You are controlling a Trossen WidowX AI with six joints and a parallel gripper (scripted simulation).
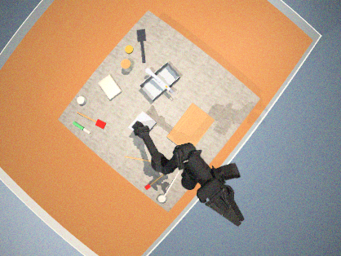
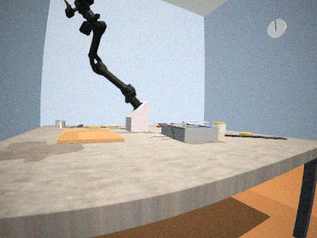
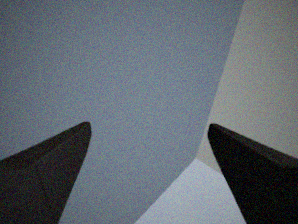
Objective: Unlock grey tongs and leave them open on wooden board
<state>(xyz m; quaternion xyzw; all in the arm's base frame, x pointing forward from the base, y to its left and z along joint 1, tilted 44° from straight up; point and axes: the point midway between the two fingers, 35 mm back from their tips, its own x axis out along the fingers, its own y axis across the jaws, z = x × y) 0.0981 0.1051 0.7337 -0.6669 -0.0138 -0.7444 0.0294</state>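
Wrist view: just two dark fingers spread wide with nothing between them, only blue wall and a pale surface behind. No table items in it.

Top view gives the layout: tongs [image 1: 160, 81] lie across the tin [image 1: 173, 73], long axis diagonal, one end up-left, the other down-right past the tin's rim. Can't tell which end is the tips. The arm there starts at a white block [image 1: 145, 120]; the gripper itself can't be picked out.

Exterior view shows what top doesn't: gripper [image 2: 69, 10] is high above the table, so the tongs [image 2: 195, 123] sit far below and well apart from it. Board [image 2: 89, 135] also far below, bare.
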